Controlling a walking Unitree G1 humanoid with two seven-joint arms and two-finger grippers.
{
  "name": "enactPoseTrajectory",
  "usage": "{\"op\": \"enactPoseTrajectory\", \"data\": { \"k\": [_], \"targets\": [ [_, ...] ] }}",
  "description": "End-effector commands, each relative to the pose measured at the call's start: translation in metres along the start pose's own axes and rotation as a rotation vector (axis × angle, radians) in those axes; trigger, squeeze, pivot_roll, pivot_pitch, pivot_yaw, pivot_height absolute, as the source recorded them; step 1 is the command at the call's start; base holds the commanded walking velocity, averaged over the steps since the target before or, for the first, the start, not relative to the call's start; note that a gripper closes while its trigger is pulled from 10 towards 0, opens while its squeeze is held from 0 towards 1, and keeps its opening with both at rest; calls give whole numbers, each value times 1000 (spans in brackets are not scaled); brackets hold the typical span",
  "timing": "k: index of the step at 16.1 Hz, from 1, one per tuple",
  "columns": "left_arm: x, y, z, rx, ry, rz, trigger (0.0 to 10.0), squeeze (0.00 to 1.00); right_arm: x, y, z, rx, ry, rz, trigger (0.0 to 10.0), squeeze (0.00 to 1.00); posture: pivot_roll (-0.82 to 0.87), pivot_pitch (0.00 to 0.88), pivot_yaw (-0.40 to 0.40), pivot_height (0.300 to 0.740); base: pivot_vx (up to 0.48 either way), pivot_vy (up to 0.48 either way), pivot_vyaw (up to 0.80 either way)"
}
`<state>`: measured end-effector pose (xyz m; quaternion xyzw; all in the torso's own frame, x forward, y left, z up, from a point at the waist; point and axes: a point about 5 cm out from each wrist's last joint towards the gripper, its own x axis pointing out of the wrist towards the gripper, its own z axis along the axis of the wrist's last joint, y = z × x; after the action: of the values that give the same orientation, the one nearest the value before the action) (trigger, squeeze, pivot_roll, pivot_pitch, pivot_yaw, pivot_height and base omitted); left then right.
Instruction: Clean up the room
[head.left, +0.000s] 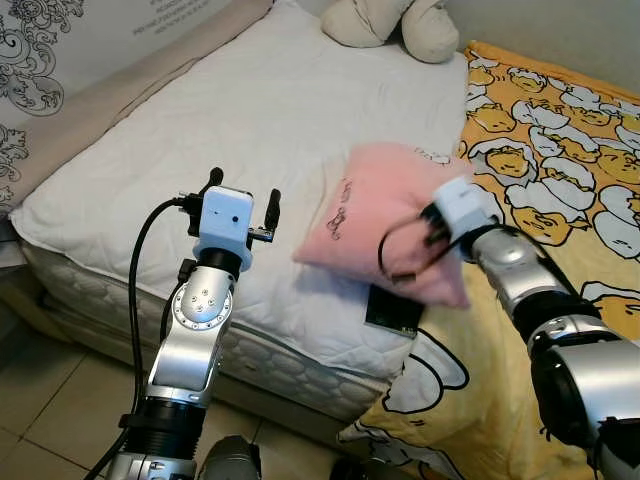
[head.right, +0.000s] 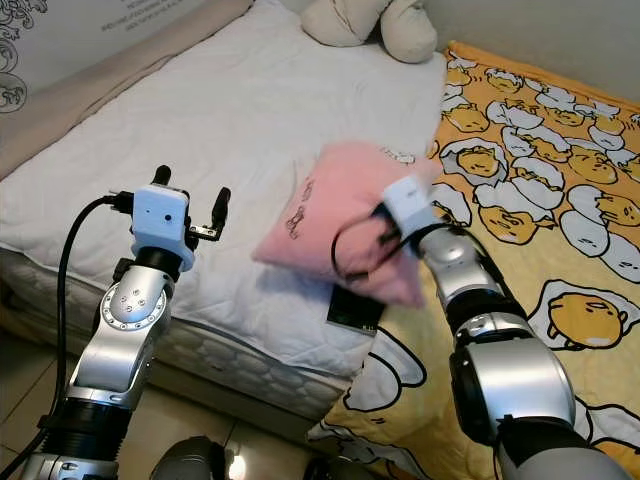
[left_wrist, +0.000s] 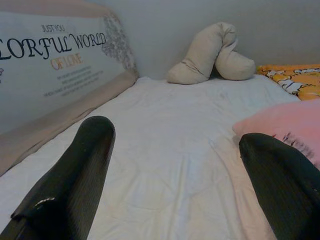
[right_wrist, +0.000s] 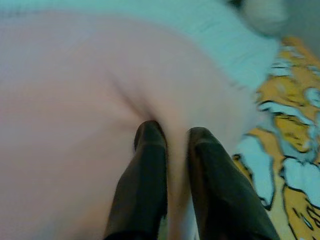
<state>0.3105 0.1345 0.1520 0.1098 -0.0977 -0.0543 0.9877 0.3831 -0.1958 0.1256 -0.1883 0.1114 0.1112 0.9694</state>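
1. My right gripper (right_wrist: 172, 145) is clamped on the pink pillow (head.left: 385, 215), frame center.
2. Left gripper (head.left: 243, 200) fingers apart, over the white mattress (head.left: 240, 110).
3. Beige cushion (head.left: 395, 25) top center; a black book (head.left: 393, 310) sits under the pillow, yellow blanket (head.left: 560, 150) right.

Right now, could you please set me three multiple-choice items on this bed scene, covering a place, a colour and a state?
1. Where is the beige cushion?
A. far end of the white mattress
B. on the floor
C. under the pink pillow

2. What colour is the patterned blanket?
A. blue
B. yellow-orange
C. green

3. What is the right end effector doing?
A. hanging open
B. pinching the pink pillow
C. holding a cable

Answers: 1 A, it lies against the far wall; 2 B, yellow-orange with white shapes; 3 B, fabric is squeezed between its fingers.
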Motion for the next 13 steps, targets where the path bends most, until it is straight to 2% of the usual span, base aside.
{"op": "enactPoseTrajectory", "data": {
  "k": [1, 2, 3, 4, 8, 9, 10, 11, 12, 13],
  "targets": [
    [1, -4, 1, -6, -8, -15, 10000, 0, 0, -11, 16, 71, -89, -85, 10000, 1000, 204, 0, -136, 740, 0, 0, 0],
    [1, -5, 0, -7, -7, -14, 10000, 0, 0, -10, 16, 84, -108, -97, 10000, 1000, 201, 0, -142, 740, 0, 0, 0],
    [1, -6, 0, -10, -7, -11, 10000, 0, -2, -3, 9, 185, -116, -102, 10000, 1000, 194, 0, -154, 740, 0, 0, 0],
    [1, -7, 0, -14, -7, -10, 10000, 0, -4, 4, 3, 237, -122, -90, 10000, 1000, 193, 0, -162, 740, 0, 0, 0],
    [0, -9, -2, -21, -6, -8, 10000, 0, -18, 25, -14, 343, -186, -83, 10000, 1000, 190, 0, -193, 740, 0, 0, 0],
    [-1, -10, -3, -21, -7, -5, 10000, 0, -30, 35, -20, 358, -229, -61, 10000, 1000, 195, 0, -210, 740, 0, 0, 0],
    [-3, -9, -3, -16, -14, -11, 10000, 0, -48, 38, -26, 325, -296, -98, 10000, 1000, 204, 0, -225, 740, 0, 0, 0],
    [-4, -8, -2, -12, -22, -13, 10000, 0, -54, 37, -27, 317, -308, -113, 10000, 1000, 204, 0, -225, 740, 0, 0, 0],
    [-7, -7, -1, -3, -35, -23, 10000, 0, -66, 37, -29, 301, -338, -144, 10000, 1000, 208, 0, -225, 740, 0, 0, 0],
    [-12, -4, -3, -25, -33, -21, 10000, 0, -75, 38, -26, 300, -372, -170, 10000, 1000, 207, 0, -216, 740, 0, 0, 0]
  ]
}}
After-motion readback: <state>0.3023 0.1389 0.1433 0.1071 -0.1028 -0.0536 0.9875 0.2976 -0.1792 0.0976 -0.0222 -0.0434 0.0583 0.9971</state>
